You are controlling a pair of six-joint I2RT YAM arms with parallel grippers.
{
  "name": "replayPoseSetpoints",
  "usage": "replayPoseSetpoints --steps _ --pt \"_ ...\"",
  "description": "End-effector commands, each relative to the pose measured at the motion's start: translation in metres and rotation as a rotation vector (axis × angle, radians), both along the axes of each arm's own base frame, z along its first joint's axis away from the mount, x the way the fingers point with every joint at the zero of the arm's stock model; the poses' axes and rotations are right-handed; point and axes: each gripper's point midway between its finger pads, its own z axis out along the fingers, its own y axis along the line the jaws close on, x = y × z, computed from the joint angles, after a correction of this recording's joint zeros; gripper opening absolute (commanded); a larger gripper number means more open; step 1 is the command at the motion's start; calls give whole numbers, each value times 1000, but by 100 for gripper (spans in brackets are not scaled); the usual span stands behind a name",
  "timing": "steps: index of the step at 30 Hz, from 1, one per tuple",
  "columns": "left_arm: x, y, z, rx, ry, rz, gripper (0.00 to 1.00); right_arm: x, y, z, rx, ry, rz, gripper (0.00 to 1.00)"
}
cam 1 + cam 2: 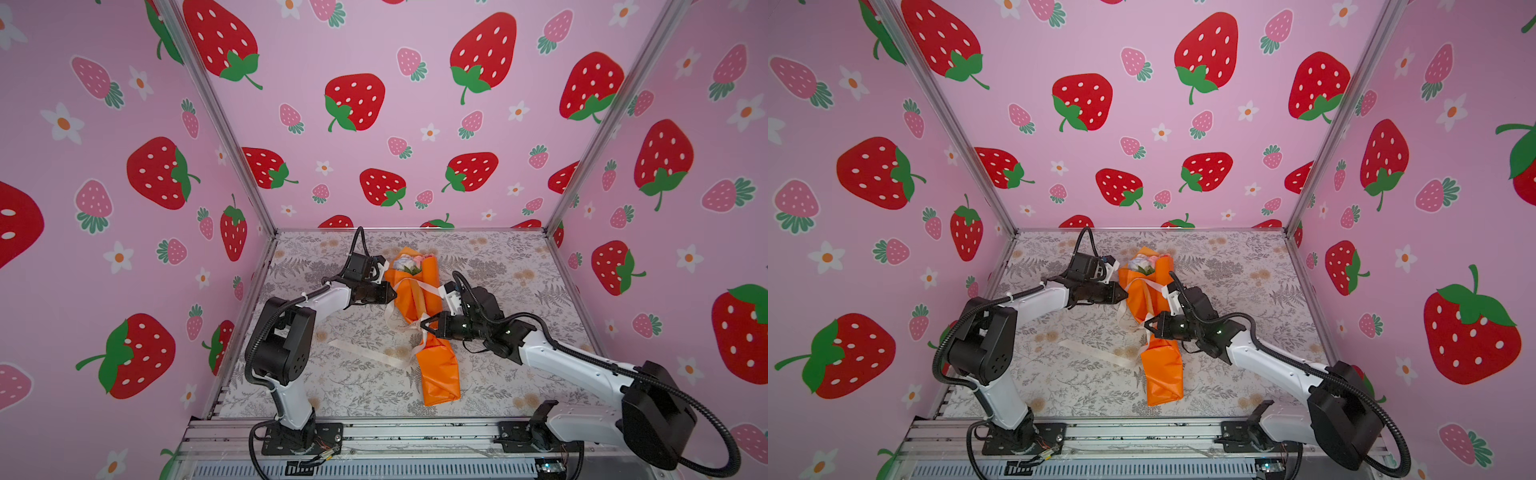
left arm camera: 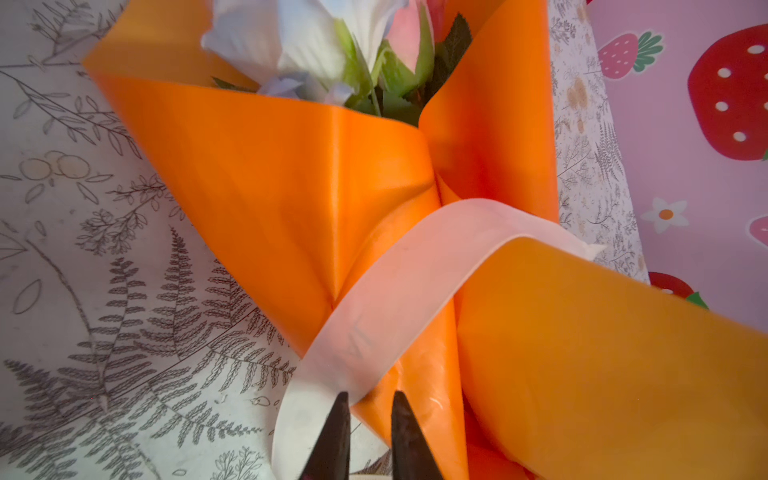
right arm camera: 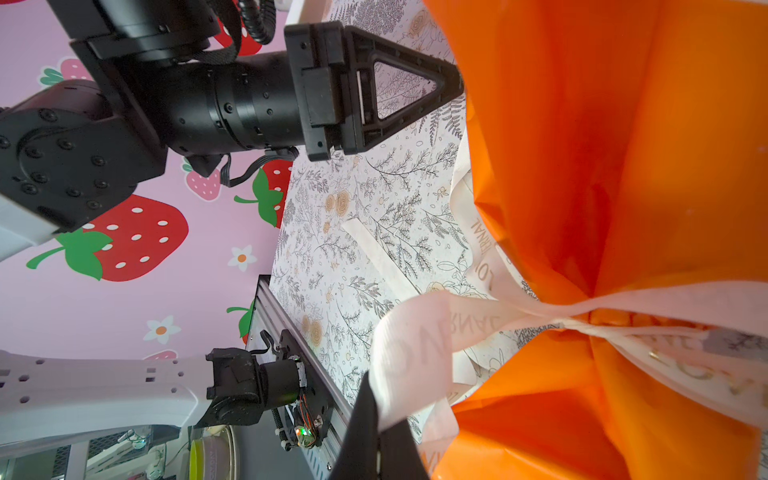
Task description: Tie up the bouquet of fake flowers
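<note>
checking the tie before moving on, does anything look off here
The cream ribbon hangs in a slack loop over the bouquet, not snug; one tail trails loose across the table. The right claw pinches it.

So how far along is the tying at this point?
Done: the ribbon circles the bouquet and crosses at its waist. In hand: the right tool pinches one ribbon end; the left tool sits at the band, grip unclear. Left: cinching the knot; one tail lies loose on the table.

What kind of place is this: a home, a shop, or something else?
Probably a robot test booth, not a home: a left arm and right arm mounted on a metal rail, walls with strawberry print all around, and a table with one bouquet.
</note>
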Motion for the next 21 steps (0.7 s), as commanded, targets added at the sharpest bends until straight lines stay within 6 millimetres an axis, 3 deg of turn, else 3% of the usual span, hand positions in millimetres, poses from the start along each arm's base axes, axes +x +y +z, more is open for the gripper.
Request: replayPoseSetpoints --steps 1,3,9,15,21 --pt "3 1 18 4 -48 -11 18 3 3 7 6 -21 -7 5" --pt "3 2 16 13 -41 -14 11 4 2 7 5 -23 -13 6" --pt "8 -1 17 11 -62 -25 33 5 3 8 5 -22 -13 8" --pt "19 -2 10 36 -66 -25 39 5 4 10 10 -22 -11 7" --pt "27 -7 2 50 -55 -38 36 6 3 7 0 -17 -16 8"
